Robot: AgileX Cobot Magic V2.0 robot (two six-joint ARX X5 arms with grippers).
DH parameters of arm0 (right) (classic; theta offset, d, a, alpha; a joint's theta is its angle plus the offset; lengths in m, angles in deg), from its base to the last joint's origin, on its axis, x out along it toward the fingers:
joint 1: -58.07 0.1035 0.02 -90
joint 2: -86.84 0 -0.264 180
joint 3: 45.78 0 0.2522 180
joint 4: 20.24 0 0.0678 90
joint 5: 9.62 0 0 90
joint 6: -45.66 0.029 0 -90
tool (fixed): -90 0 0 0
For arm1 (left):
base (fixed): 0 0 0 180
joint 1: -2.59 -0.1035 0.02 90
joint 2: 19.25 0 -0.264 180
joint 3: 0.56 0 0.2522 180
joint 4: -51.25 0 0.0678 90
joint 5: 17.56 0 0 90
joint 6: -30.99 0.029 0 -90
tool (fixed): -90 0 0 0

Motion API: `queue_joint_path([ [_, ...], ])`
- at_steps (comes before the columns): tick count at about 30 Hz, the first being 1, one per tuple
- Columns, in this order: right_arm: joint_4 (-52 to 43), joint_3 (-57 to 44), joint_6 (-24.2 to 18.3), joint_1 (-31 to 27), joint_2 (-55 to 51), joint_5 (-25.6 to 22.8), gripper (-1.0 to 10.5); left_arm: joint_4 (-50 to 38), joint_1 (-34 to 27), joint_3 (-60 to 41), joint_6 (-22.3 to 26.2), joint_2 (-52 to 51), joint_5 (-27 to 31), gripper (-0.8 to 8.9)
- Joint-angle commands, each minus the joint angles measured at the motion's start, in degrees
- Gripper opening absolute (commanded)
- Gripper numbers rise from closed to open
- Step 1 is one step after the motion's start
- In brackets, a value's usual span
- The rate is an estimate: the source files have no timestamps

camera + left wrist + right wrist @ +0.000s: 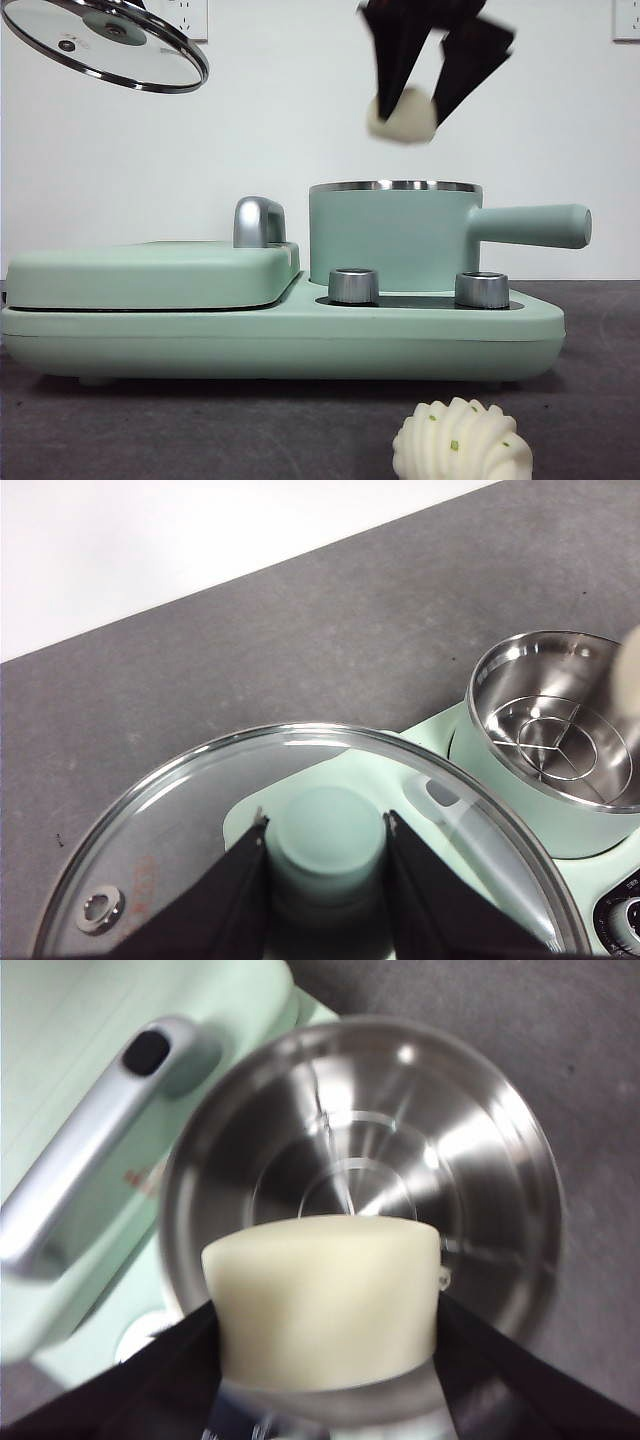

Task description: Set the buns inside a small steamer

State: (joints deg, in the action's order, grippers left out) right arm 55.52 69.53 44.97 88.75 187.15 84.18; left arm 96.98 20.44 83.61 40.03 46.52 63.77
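Front view: right end effector [405, 108] clenches the smooth cream-white oblong bun [402, 116] at 12 o'clock above the mint-green steel-rimmed steamer pot [392, 238]. Soft, light; squeeze its sides gently. Left end effector [327, 842] grips the glass lid's green knob [327, 842].

Two buns, one smooth [402, 116] and one ridged [462, 442], one steamer [395, 236], one glass lid [105, 42].

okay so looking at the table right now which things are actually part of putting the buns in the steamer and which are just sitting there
Part of the job:
smooth bun, clamped in the right gripper above the steamer pot
swirl bun, on the table in front, not yet moved
glass lid, held up by its knob in the left gripper

Just there:
flat griddle section with silver handle
two knobs
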Motion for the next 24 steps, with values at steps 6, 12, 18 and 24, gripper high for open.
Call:
queue_joint_path([
  [6, -3.8, 2.1, -1.8, -0.1, 8.9, 0.7, 3.0, -1.4, 0.1, 1.0, 0.5, -0.2, 0.1, 0.16],
  [12, -7.5, 2.1, -1.9, -0.1, 12.6, 1.2, 3.0, -1.4, 0.1, 1.0, 0.5, -0.2, 0.1, 0.15],
  [18, -8.5, 2.1, -2.0, -0.4, 14.8, 1.1, 3.3, -1.4, 0.1, 1.0, 0.6, 0.0, 0.1, 0.16],
  [24, -6.3, 4.7, -2.0, -0.4, 13.2, 1.4, 4.6, -1.4, 0.1, 1.0, 0.6, 0.3, 0.1, 0.16],
])
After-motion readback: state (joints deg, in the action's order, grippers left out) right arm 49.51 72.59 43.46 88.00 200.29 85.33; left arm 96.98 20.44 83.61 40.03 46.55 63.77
